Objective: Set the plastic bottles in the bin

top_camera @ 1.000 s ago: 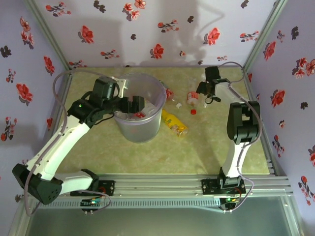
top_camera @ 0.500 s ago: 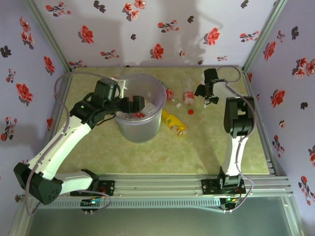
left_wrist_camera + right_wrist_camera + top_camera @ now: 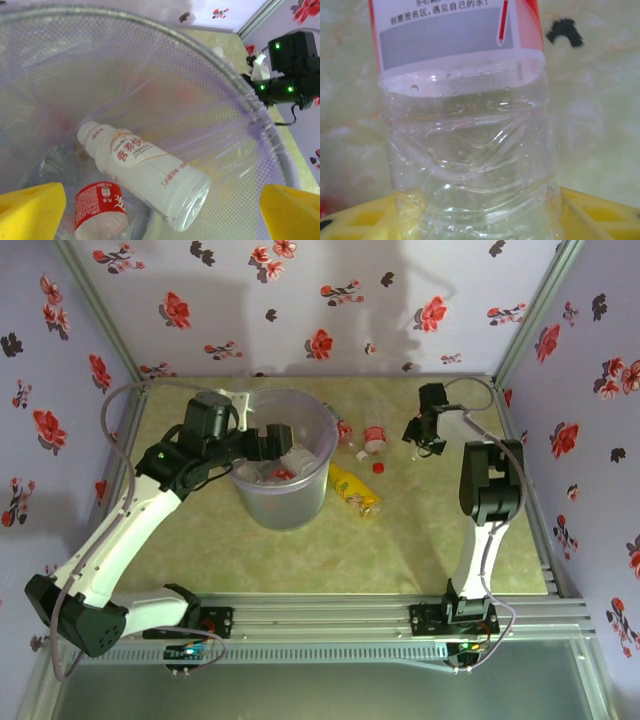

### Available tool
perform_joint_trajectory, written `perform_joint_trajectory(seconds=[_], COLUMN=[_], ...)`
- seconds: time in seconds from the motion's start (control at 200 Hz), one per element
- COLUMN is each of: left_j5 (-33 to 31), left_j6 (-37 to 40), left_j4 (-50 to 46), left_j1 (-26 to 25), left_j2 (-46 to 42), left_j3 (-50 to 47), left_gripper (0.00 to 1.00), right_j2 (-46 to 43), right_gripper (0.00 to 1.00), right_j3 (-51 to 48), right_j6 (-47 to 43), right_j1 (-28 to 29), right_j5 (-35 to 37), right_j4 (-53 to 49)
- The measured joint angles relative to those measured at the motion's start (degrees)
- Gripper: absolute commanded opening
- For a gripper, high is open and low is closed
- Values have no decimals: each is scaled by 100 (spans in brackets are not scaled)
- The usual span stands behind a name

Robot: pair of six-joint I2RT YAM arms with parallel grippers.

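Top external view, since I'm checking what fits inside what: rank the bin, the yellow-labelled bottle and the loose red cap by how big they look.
1. bin: by far the largest.
2. yellow-labelled bottle, lying on the table.
3. red cap: smallest, a mere dot.

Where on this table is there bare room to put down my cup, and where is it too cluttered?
The widest bare patch of table lies between the bin, the yellow-labelled bottle and the near rail. It is crowded between the bin and the right gripper: clear bottles and a red cap lie there.
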Motion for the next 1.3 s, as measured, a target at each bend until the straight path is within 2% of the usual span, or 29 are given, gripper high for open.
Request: perform_joint_trajectory(seconds=[0.08,0.31,0.46,0.595,0.745,0.88,1.11,1.3], left_j5=[22,404,595,778,861,863,859,859], left_j6=[-111,-457,-505,-649,-798,-872,-887,-898], left_j4=[262,883,1095,1366,1648,1716,1722,1705], left_j1=[0,-94,-424,-680,-1010,-1250,-1458,-1528], left_j2=[4,328,859,1283,1768,2186,2719,3021], left_j3=[33,345,822,1069,1331,1665,2133,2369], left_gripper=[100,100,99,98,96,95,95,90], right_j2=[-658,-3152,-4422,-5217,-5668,-5877,-6151,-6207], right_gripper=[55,53,49,43,41,41,40,40], right_j3=[-459,-1888,-2830,-3545,-3941,-4019,-4019,-4015], right_j6=[-42,-131,-409,-555,-525,-479,-378,-341], right_j1=[0,0,0,0,2,98,437,664], right_j5=[-87,-772,-1672,-2697,-3609,-4024,-4194,-4194], right_j4=[-24,79,358,837,1475,1840,2094,2133])
